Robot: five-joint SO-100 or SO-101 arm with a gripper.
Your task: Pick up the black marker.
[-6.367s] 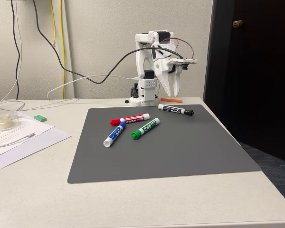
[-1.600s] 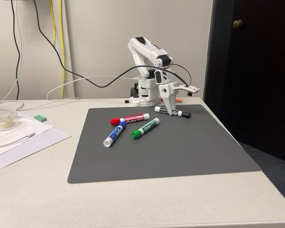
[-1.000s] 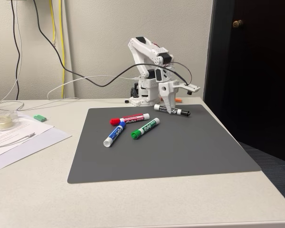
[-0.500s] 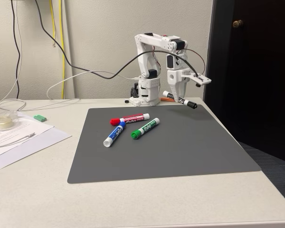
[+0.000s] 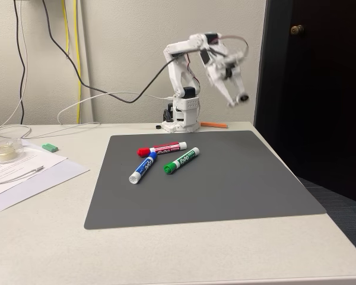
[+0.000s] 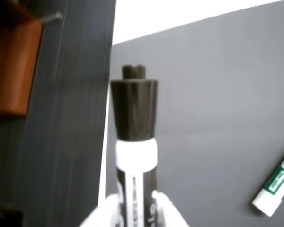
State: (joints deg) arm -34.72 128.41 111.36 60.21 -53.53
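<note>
Tool (image 5: 236,100) grips the black marker (image 6: 134,137) high above the grey mat (image 5: 225,184), clear of the green-capped marker (image 5: 181,160).

Fixed view faces front; wrist view looks down.

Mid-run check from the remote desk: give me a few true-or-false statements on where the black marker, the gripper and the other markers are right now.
1. The gripper holds the black marker. True.
2. The black marker lies on the grey mat. False: it is lifted clear, high in the air in the fixed view.
3. The red marker, blue marker and green marker lie on the mat. True.
4. The green marker is in the gripper. False: it rests on the mat.
</note>
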